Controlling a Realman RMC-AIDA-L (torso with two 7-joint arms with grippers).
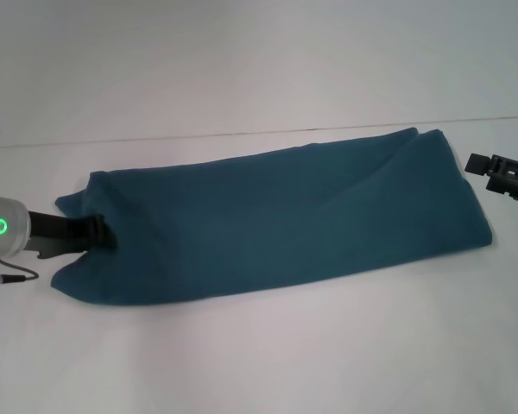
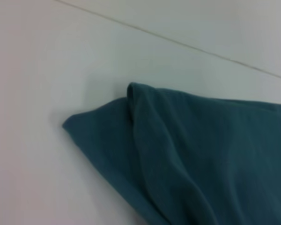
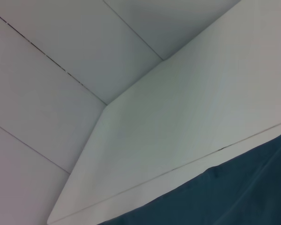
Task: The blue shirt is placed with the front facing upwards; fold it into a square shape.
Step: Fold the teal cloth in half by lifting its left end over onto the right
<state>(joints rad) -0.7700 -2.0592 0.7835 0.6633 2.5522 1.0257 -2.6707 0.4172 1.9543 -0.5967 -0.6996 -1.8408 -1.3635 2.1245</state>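
The blue shirt (image 1: 285, 216) lies on the white table (image 1: 259, 362), folded into one long band that runs from left to right, plain side up, with no lettering showing. My left gripper (image 1: 104, 235) is low at the band's left end, its tip over the cloth edge. The left wrist view shows that end's corner (image 2: 201, 154) lying flat with a fold ridge. My right gripper (image 1: 476, 162) hovers just off the band's right end, apart from the cloth. The right wrist view catches only an edge of the shirt (image 3: 234, 197).
A thin seam (image 1: 242, 134) crosses the table behind the shirt. The right wrist view shows the table's far corner (image 3: 107, 105) and the panelled walls beyond it. Bare tabletop lies in front of and behind the band.
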